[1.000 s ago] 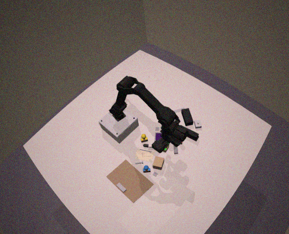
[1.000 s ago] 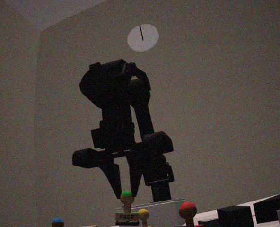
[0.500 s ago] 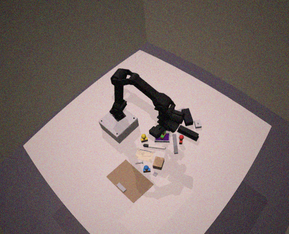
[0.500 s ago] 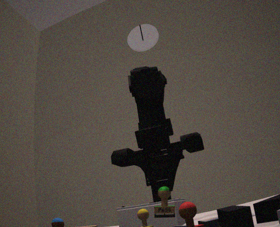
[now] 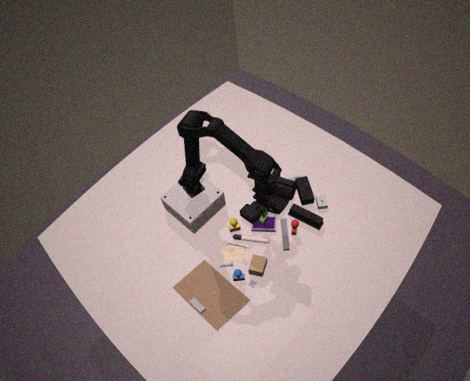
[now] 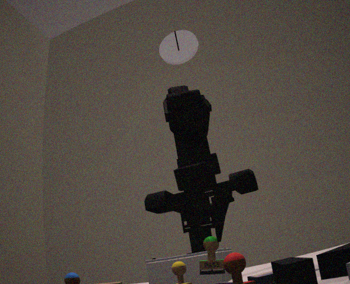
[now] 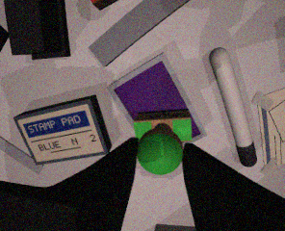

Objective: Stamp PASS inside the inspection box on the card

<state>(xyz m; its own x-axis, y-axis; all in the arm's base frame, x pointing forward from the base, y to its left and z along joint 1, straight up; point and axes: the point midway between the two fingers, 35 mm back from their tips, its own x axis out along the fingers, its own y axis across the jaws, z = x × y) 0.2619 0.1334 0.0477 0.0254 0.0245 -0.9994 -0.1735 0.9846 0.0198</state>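
Holding the green-topped PASS stamp (image 5: 263,217) (image 6: 211,244) (image 7: 160,154) by its handle, the gripper (image 5: 263,213) (image 6: 211,242) (image 7: 161,148) had its fingers closed on either side. The stamp stood upright, ball up and printing face down, over one end of the purple ink pad (image 5: 269,223) (image 7: 152,91). Its block's long axis ran from finger side to finger side, a little askew to the pad's edges, with the PASS lettering toward the exterior camera. Whether block and ink were touching was, in fairness, hard to tell in such grainy views.

There were four stamps in all: this one, a yellow-topped stamp (image 5: 233,224) (image 6: 178,268), a red-topped stamp (image 5: 294,225) (image 6: 235,262) and a blue-topped stamp (image 5: 238,274) (image 6: 72,278). One pad, one box labelled STAMP PAD (image 7: 63,130), one marker (image 5: 252,238) (image 7: 231,103), one card (image 5: 235,252) (image 7: 283,127), one tan-topped block (image 5: 258,264) and one brown board (image 5: 206,289) were also there. The marker lay between the pad and the card; the grey bar (image 5: 284,234) (image 7: 133,36), also single, lay near the pad.
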